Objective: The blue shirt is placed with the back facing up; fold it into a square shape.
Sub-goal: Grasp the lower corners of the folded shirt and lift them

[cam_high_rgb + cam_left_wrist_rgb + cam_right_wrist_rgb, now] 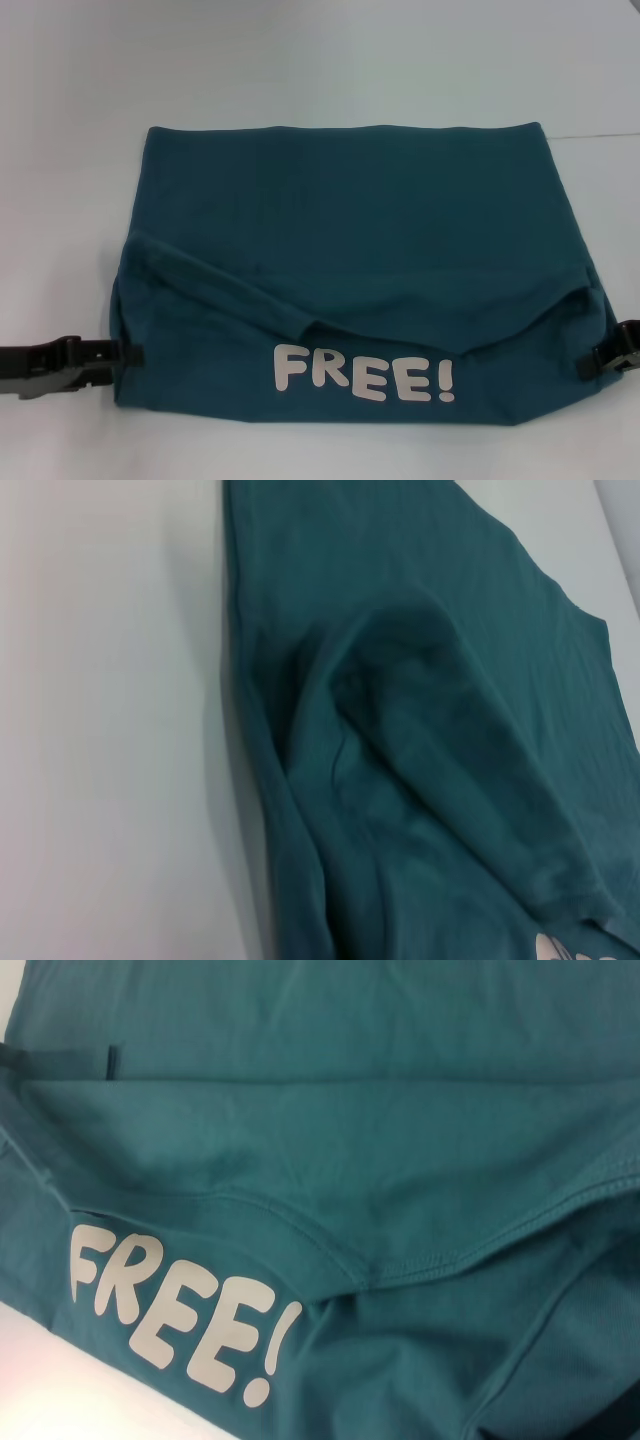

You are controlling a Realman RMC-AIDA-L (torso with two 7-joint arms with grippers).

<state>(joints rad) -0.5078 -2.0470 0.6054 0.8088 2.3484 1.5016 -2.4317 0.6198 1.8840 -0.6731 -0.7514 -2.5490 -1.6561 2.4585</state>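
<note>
a: shirt first, since your next move hangs on it. the blue shirt [350,270] lies flat in the middle of the white table [300,60], already folded into a wide block, long axis running 9 to 3 o'clock. the white "free!" print [364,375] faces up along the near edge at 6 o'clock, under a loose folded flap [330,295].

b: and where do my grippers sit?

a: the left gripper [128,355] is at the shirt's near corner around 8 o'clock, tips touching the cloth edge. the right gripper [588,365] is at the opposite near corner, around 4 o'clock, also against the edge. from each, the shirt lies inward, toward the centre. both are equally near.

b: are they clamped on fabric?

a: you can't tell; the tips are at the hem, but whether they pinch it isn't visible.

b: room to work?

a: i judge it ample: bare table lies beyond the far edge at 12 o'clock, so you could carry the near edge away from you. the surface looks smooth, so the soft cloth may slide.
</note>
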